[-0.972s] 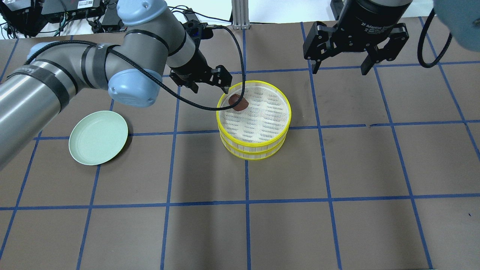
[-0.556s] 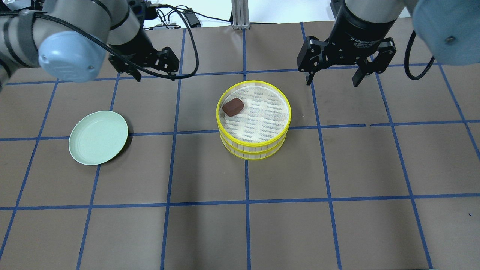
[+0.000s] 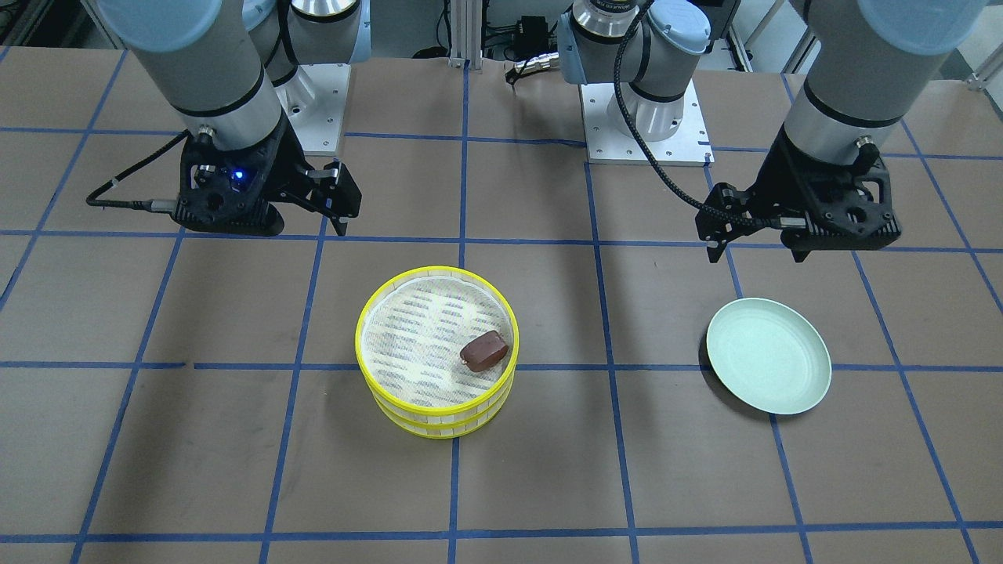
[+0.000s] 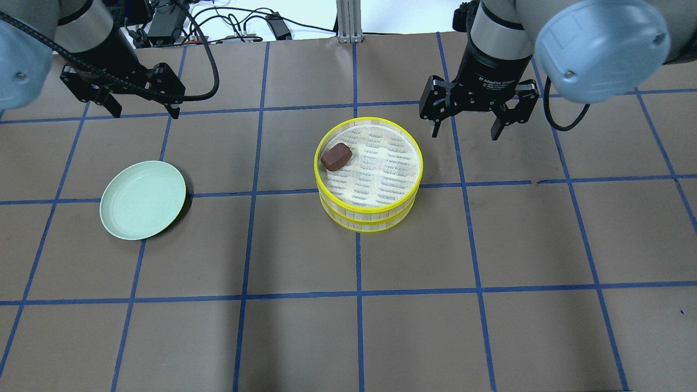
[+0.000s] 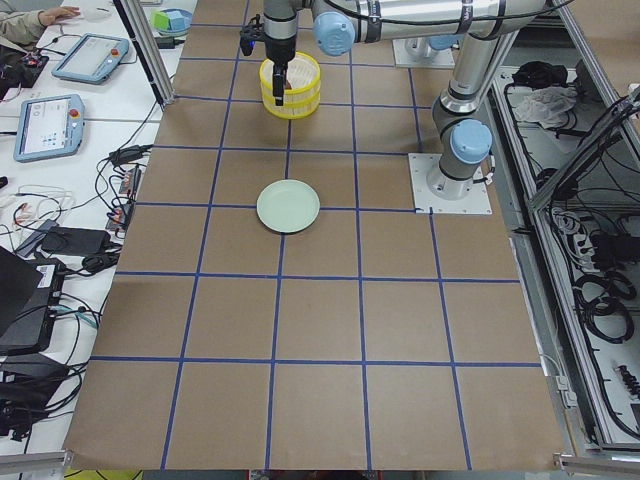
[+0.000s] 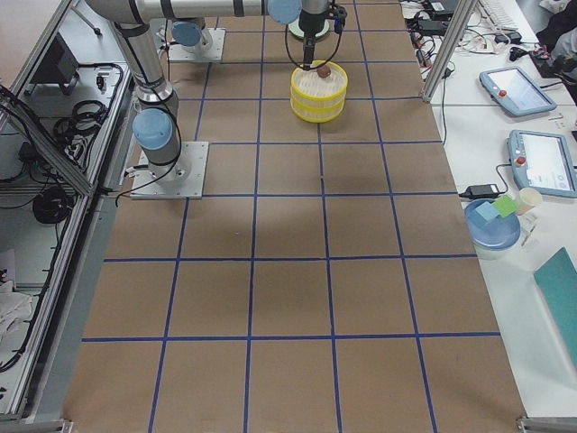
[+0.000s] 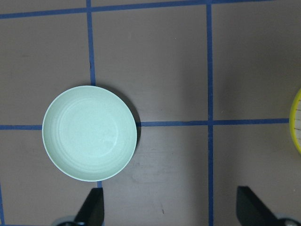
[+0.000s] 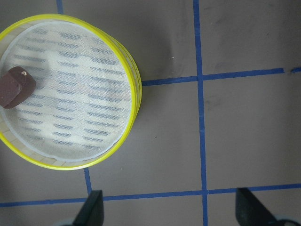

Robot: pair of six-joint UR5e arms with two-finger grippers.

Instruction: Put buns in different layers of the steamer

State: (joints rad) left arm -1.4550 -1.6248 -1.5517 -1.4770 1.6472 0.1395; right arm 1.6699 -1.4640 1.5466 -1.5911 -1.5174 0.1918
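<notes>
The steamer is two yellow-rimmed trays stacked mid-table; it also shows in the front view and the right wrist view. The dark reddish-brown bun lies in the top tray near its left rim, also seen from the front and the right wrist. The cream-white bun is hidden. My left gripper is open and empty, up and far left of the steamer, behind the plate. My right gripper is open and empty, just behind the steamer's right side.
An empty pale green plate lies left of the steamer, also in the left wrist view and the front view. Blue tape lines grid the brown table. Cables and gear lie past the far edge.
My left gripper has drawn away from the steamer's left rim to the far left, leaving the brown bun in the top tray. My right gripper has moved down and left toward the steamer.
</notes>
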